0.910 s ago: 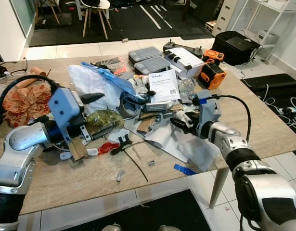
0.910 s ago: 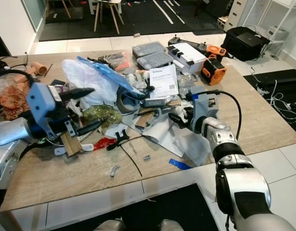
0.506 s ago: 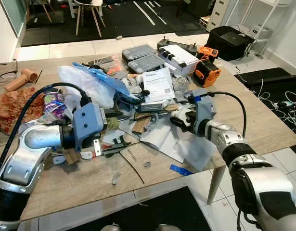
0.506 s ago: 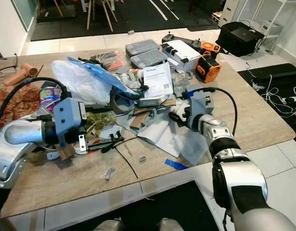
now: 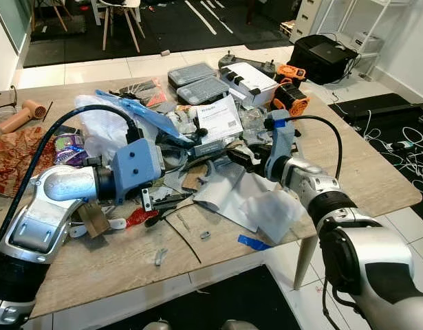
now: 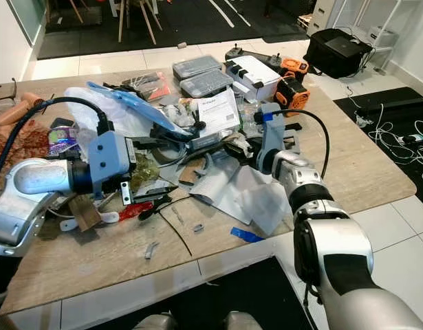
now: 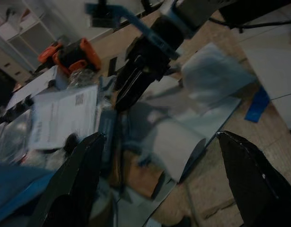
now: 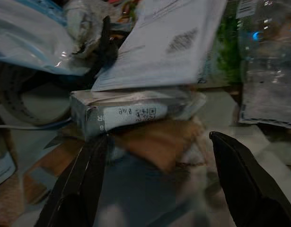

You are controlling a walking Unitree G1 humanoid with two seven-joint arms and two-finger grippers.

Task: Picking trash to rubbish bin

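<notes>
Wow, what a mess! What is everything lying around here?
Table: one, light wood, bearing the clutter.
Booklet: one, white, mid-table.
Plastic bag: one, whitish, robot's left of the booklet.
Cases: two, grey, far edge.
White box: one, right of the cases.
Orange tool: one, orange and black, far right.
Paper sheets: white and grey, near edge.
Blue tape: one piece, near edge.
Patterned cloth: one, red-brown, far left.
Black bag: one, on the floor beyond.
Left gripper: black fingers, open, over the clutter.
Right gripper: black fingers, open, by the booklet.
</notes>
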